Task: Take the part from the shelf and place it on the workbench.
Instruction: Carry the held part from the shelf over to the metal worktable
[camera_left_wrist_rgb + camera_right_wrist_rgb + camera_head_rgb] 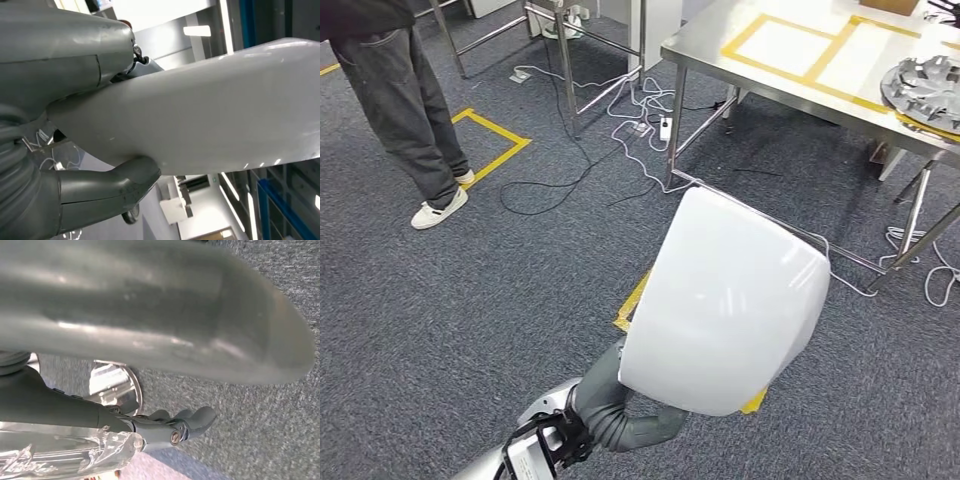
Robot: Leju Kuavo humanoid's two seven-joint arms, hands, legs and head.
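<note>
Left to right from the head view: a person's legs (418,120) stand at far left on the grey carpet, cables trail across the floor in the middle, and the steel surface (803,50) with yellow tape outlines sits at upper right. My left hand (622,405) comes up from below centre with the white part (727,300) clamped in it — thumb on one face, darker fingers (113,185) on the other, seen clearly from the left wrist. The part is a broad curved shell, off the shelf and carried in the air over the carpet; its long axis runs up and right from the hand, toward the surface. The surface lies well apart, ahead and to the right, so I judge the carry is mid-way. The right hand (177,425) hangs over the carpet with fingers loosely curled — it grips nothing. A grey disc-shaped piece (927,90) already occupies the surface's right end.
</note>
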